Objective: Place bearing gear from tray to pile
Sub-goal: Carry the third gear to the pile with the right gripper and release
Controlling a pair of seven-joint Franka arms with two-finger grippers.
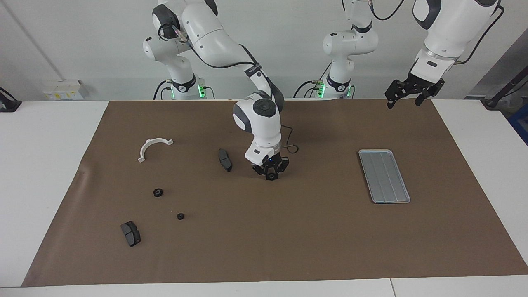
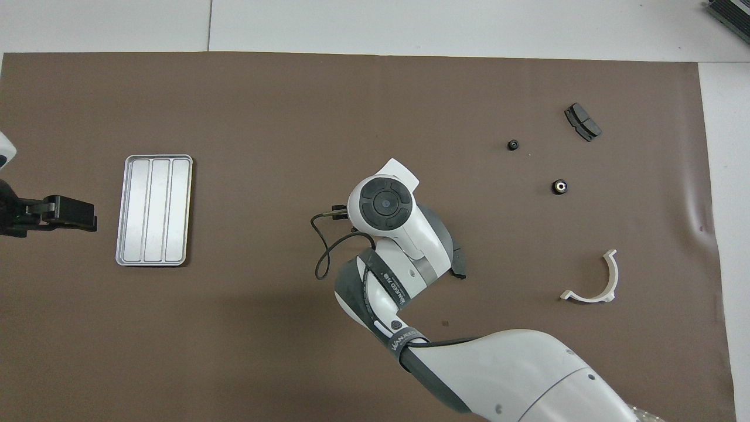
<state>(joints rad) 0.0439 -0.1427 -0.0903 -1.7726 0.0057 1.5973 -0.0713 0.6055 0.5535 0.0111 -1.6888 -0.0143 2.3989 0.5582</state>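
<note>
Right hand low over mid-tabletop with a small dark bearing gear; tray bare.

In the facing view the right hand grips a bearing gear between narrow fingers; overhead, its own wrist hides both. The tray lies toward the left arm's end, well apart from the pile: white bracket, brake pads, two more gears. The left hand waits raised, fingers spread. The arm's band reads "WANEED".

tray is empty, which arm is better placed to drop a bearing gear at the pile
Right. Its pincer is low over the mat's middle, beside a brake pad of the pile; the left pincer waits open and raised near the tray, at the left arm's end.
</note>
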